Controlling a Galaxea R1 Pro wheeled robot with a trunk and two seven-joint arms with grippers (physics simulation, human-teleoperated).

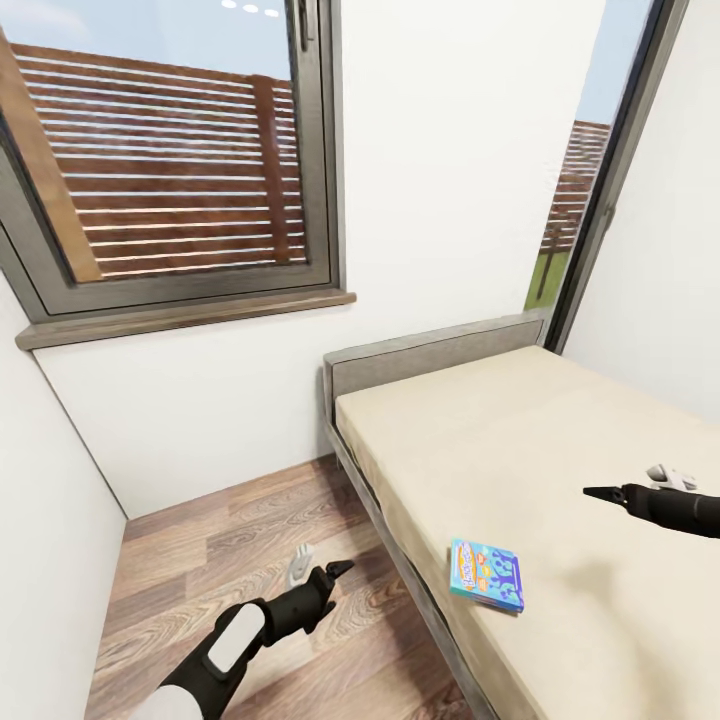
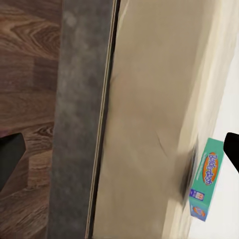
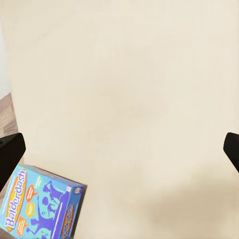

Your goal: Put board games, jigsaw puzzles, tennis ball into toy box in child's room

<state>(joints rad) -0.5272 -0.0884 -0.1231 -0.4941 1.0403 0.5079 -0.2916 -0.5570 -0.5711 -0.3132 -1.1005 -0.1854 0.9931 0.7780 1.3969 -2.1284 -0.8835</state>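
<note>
Head view: blue game (image 1: 487,574) is lying flat on the bed (image 1: 560,440), near its edge.
Left gripper (image 1: 318,572): hanging over the floor (image 1: 210,540), fingers spread, holding nothing.
Right gripper (image 1: 640,486): hovering above the bed, fingers apart, empty.

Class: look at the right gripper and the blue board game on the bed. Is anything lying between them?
Nothing visible does. The right gripper hangs open over bare mattress, and the blue board game lies flat near the bed's edge with only open mattress between them.
</note>
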